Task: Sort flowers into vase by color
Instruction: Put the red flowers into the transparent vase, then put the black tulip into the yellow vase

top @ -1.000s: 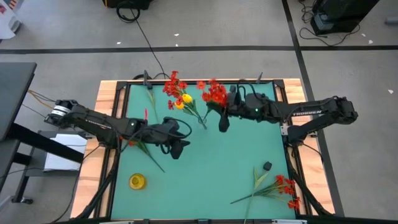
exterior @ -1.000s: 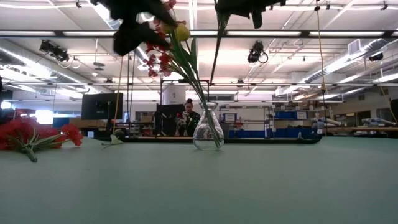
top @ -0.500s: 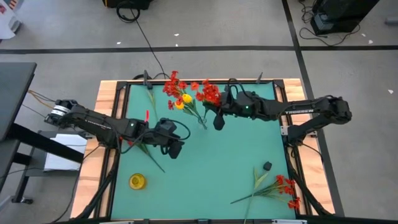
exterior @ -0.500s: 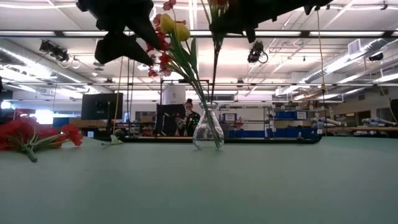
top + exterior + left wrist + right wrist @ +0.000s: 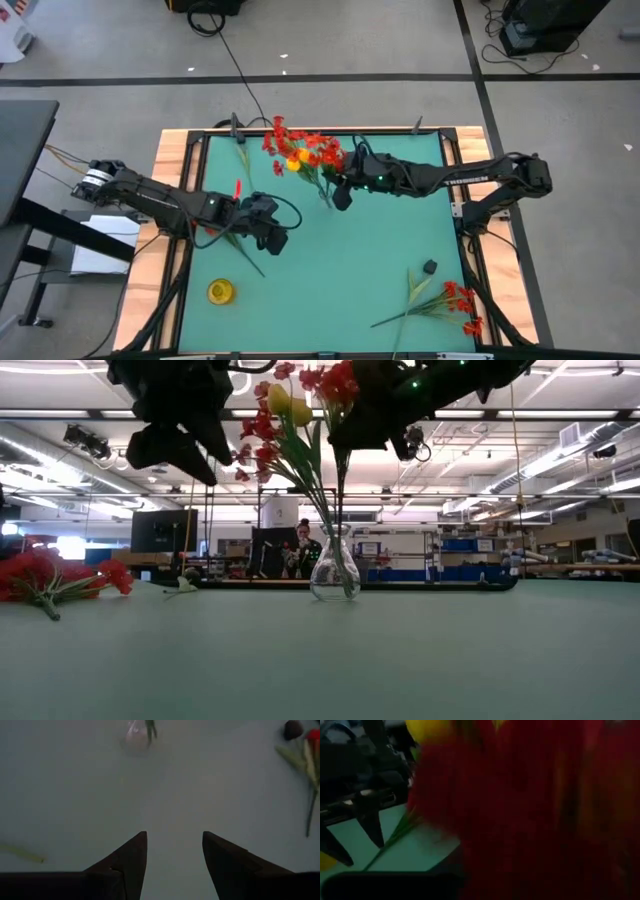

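A clear glass vase [image 5: 326, 197] [image 5: 335, 568] stands at the table's far middle, with red and yellow sprigs [image 5: 284, 148] [image 5: 270, 420] leaning out of it. My right gripper [image 5: 341, 193] [image 5: 375, 415] hovers above the vase, opening to let go of a red flower sprig [image 5: 326, 152] [image 5: 338, 382]. That sprig's stem [image 5: 340, 485] runs down into the vase's neck. My left gripper [image 5: 274, 236] [image 5: 173, 855] hangs open above the table, left of the vase, and holds nothing. The right wrist view is filled by blurred red blossoms [image 5: 520, 795]. My right gripper is letting go of the red sprig near its blossom end; the blossoms and the gripper's own body hide the place of contact. The stem [image 5: 340, 485] hangs almost straight down below the fingers. Its lower end is inside the vase.
More red sprigs [image 5: 452, 300] [image 5: 60, 575] lie at the near right corner, beside a small dark object [image 5: 429, 267]. A small yellow cup [image 5: 220, 291] lies near left. A green sprig [image 5: 236, 243] lies under my left arm. A wooden frame [image 5: 170, 190] borders the table.
My right gripper has lowered the red sprig toward the vase. The stem now stands in the vase's neck. My left gripper has drifted a little toward the left edge, staying open.
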`<action>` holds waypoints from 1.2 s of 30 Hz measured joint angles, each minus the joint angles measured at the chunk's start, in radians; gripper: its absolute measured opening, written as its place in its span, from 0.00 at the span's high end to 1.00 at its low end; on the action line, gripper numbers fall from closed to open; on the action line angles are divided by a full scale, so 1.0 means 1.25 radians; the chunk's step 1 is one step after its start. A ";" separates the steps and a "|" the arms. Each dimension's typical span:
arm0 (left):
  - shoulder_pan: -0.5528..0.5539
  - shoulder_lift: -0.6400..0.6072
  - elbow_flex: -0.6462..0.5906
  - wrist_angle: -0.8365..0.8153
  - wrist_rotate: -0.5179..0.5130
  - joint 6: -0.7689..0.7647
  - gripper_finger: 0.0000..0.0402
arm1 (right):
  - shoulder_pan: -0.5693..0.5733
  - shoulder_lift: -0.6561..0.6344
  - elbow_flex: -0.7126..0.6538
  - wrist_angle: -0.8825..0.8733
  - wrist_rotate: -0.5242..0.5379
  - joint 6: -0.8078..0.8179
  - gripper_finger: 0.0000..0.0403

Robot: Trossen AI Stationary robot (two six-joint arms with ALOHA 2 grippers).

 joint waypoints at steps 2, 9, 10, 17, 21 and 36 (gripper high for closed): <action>-0.004 0.000 0.000 -0.016 0.000 -0.005 0.51 | -0.005 -0.003 0.000 -0.025 -0.002 0.029 0.66; -0.003 -0.026 0.000 -0.096 -0.004 0.006 0.51 | -0.016 -0.044 0.000 -0.182 -0.056 0.167 0.41; -0.003 -0.034 0.000 -0.123 -0.009 0.006 0.51 | -0.015 -0.055 0.000 -0.209 -0.056 0.188 0.39; -0.003 -0.100 -0.033 -0.225 -0.040 0.013 0.51 | -0.006 -0.138 0.000 -0.343 -0.018 0.248 0.33; -0.002 -0.132 -0.106 -0.201 -0.041 -0.009 0.51 | 0.003 -0.201 0.000 -0.449 0.010 0.360 0.35; 0.232 -0.157 -0.314 -0.129 -0.027 -0.305 0.51 | 0.106 -0.293 0.000 -0.660 0.008 0.815 0.38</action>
